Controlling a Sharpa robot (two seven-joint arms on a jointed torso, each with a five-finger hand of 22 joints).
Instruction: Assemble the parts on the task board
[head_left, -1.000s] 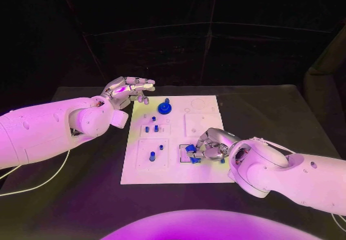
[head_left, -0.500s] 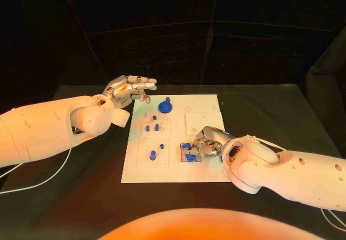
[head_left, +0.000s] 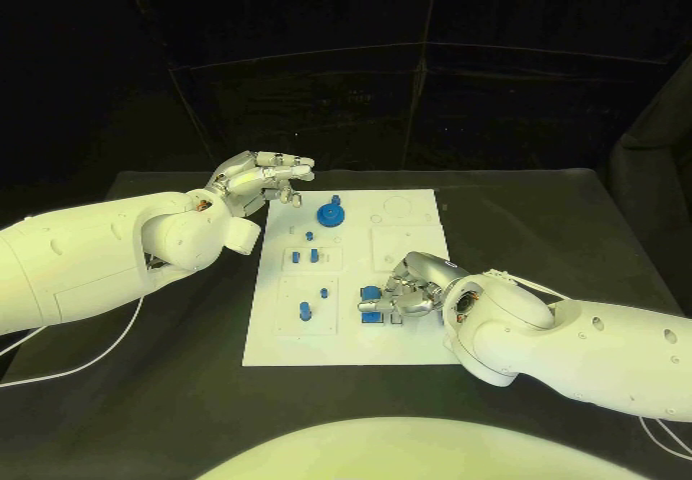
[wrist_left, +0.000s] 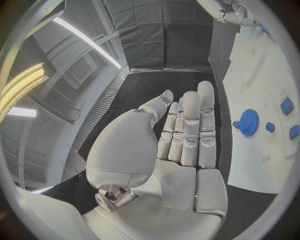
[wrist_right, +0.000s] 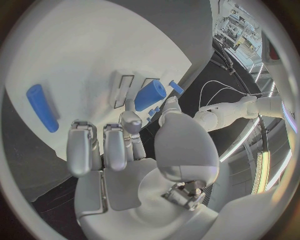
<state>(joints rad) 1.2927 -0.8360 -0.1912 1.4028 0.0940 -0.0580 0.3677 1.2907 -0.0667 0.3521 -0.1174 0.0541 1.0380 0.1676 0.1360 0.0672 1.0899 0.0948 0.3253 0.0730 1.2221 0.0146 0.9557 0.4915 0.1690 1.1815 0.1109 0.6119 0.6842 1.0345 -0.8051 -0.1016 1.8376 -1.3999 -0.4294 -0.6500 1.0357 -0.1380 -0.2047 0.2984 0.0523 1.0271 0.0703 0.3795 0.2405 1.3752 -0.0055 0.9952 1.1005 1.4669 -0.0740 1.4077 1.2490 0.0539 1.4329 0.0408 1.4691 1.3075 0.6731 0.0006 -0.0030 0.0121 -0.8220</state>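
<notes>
The white task board (head_left: 411, 222) lies in the middle of the black table. My right hand (head_left: 414, 288) hovers over its near right part and pinches a short blue cylinder (wrist_right: 150, 95) between thumb and a finger, at a recess (head_left: 372, 306). Another blue peg (wrist_right: 42, 107) lies flat on the board beside this hand. My left hand (head_left: 261, 178) floats off the board's far left corner, fingers straight, palm empty (wrist_left: 185, 150). A blue gear (head_left: 332, 213) stands on the far part of the board, also seen in the left wrist view as a gear (wrist_left: 249, 121).
Small blue pegs (head_left: 304, 257) stand in a square block left of centre, and two more pegs (head_left: 306, 311) stand in the near left block. A thin white cable (head_left: 87, 365) trails over the table under my left arm.
My right hand has shifted slightly left over the board with the blue cylinder in its fingers. The left hand has stayed in place.
</notes>
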